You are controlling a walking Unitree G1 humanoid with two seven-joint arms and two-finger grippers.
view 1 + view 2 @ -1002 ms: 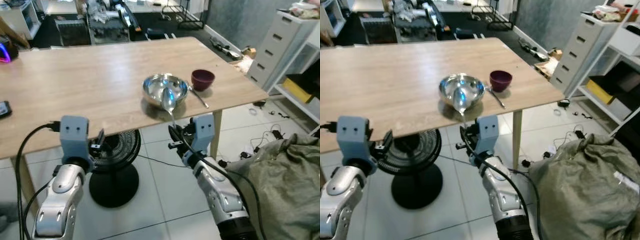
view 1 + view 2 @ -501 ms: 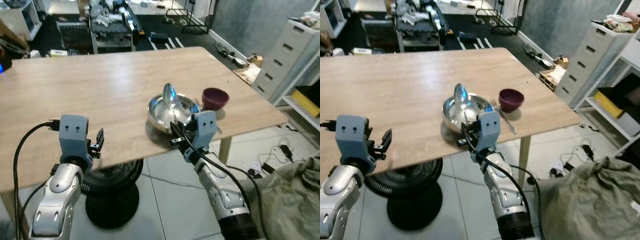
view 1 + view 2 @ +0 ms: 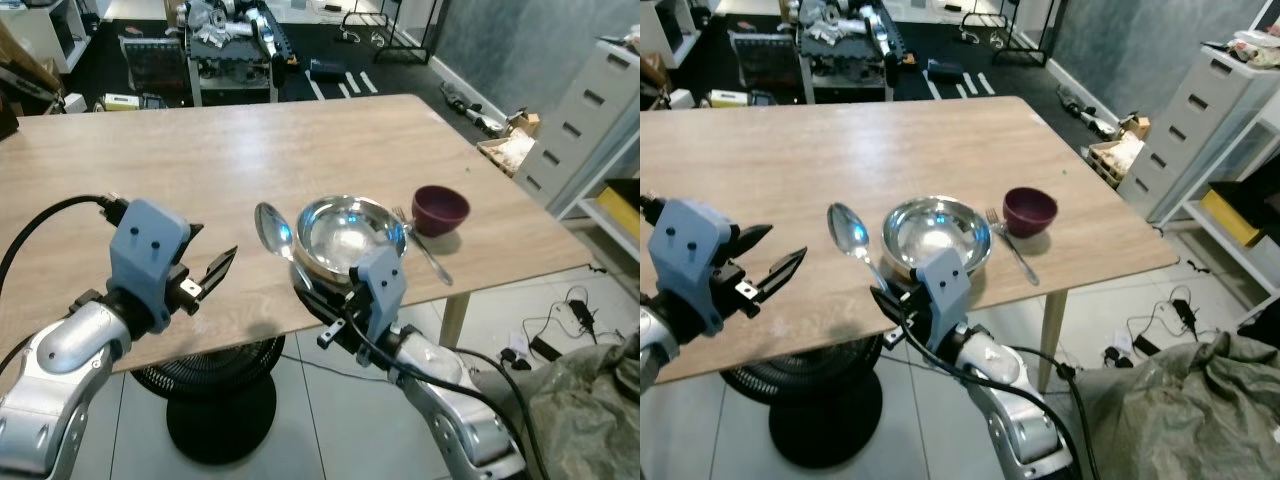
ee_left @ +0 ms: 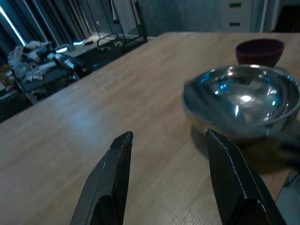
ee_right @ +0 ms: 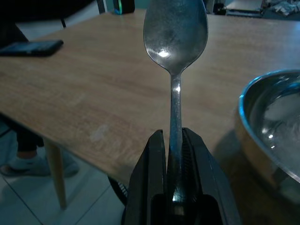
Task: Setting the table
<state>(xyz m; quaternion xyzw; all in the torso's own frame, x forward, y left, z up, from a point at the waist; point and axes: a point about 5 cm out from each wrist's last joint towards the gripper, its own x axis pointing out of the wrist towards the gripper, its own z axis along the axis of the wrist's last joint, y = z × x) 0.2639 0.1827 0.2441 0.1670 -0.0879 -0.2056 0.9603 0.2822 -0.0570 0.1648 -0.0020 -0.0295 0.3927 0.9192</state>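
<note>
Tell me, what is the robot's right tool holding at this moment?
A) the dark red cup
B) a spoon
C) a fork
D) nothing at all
B: the right tool is shut on the handle of a spoon, whose bowl hangs over the wooden table just left of the steel bowl.

A light wooden counter (image 3: 200, 160) carries a steel bowl (image 3: 348, 235) near its 5 o'clock corner, a fork (image 3: 420, 243) just beside it at 3 o'clock, then a maroon bowl (image 3: 441, 208).
</note>
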